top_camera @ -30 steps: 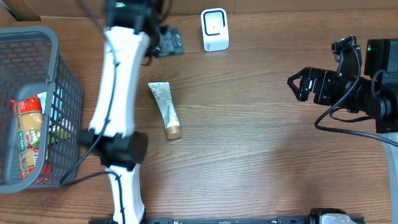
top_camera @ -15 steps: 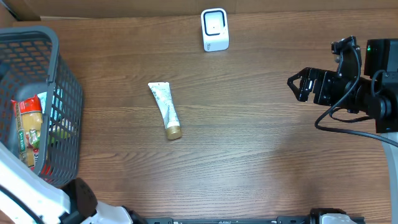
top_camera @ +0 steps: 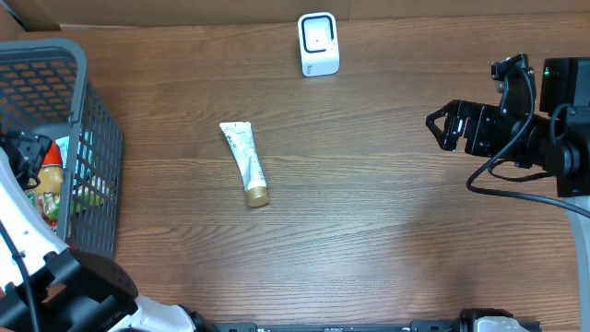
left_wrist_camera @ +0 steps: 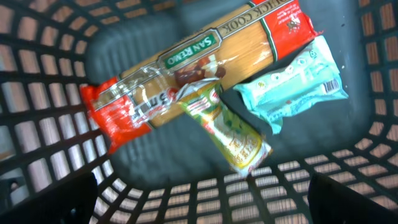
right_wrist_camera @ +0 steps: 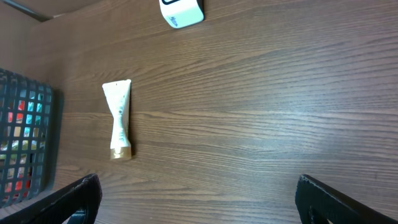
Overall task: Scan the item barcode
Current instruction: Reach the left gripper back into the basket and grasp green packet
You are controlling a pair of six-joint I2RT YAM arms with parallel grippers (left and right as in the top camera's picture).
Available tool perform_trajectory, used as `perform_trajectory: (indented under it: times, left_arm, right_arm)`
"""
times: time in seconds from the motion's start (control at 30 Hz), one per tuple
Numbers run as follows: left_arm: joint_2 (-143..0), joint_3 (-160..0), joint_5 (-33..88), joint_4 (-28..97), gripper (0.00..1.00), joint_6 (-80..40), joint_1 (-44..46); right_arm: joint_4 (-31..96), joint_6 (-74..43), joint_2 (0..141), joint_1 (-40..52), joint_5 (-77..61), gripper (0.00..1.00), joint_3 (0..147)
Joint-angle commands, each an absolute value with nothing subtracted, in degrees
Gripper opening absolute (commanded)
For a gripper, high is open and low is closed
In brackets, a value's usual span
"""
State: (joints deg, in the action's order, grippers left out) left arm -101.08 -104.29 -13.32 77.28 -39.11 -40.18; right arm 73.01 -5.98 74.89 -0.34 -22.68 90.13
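Note:
The grey basket (top_camera: 64, 55) at the table's left holds a red-ended spaghetti pack (left_wrist_camera: 186, 62), a green and yellow pouch (left_wrist_camera: 230, 134) and a teal packet (left_wrist_camera: 289, 84). My left gripper (top_camera: 20, 149) hangs open over the basket's inside, its dark fingers (left_wrist_camera: 50, 199) wide apart with nothing between them. A white tube with a gold cap (top_camera: 245, 163) lies on the wood, apart from both grippers. The white scanner (top_camera: 318, 43) stands at the back. My right gripper (top_camera: 444, 127) is open and empty at the right, facing the tube (right_wrist_camera: 118, 118).
The basket's mesh walls (left_wrist_camera: 37, 37) rise around the left gripper. The white left arm (top_camera: 37, 240) runs along the basket's front side. Bare wood (top_camera: 369, 203) lies between the tube and the right arm. The scanner (right_wrist_camera: 181, 11) and basket (right_wrist_camera: 25, 143) show in the right wrist view.
The left arm has swung away from the back of the table near the scanner, down to the left, and its gripper now hangs over the basket. The right arm and tube have not moved.

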Motion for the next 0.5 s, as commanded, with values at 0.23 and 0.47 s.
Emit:
perform_trajectory:
  times: [0.23,0.47]
  left_arm:
    - [-100.64,-82.85,-11.75,57.1,0.99,-40.97,-40.82]
    - [-100.88,-71.29,-10.87,41.15,0.99,-40.97,-40.8]
  right_arm:
    - [73.01,-5.98,77.14,-0.38,-23.27,1.0,91.46]
    - [73.84,-5.98,77.67,-0.38,-23.27,1.0,91.44]
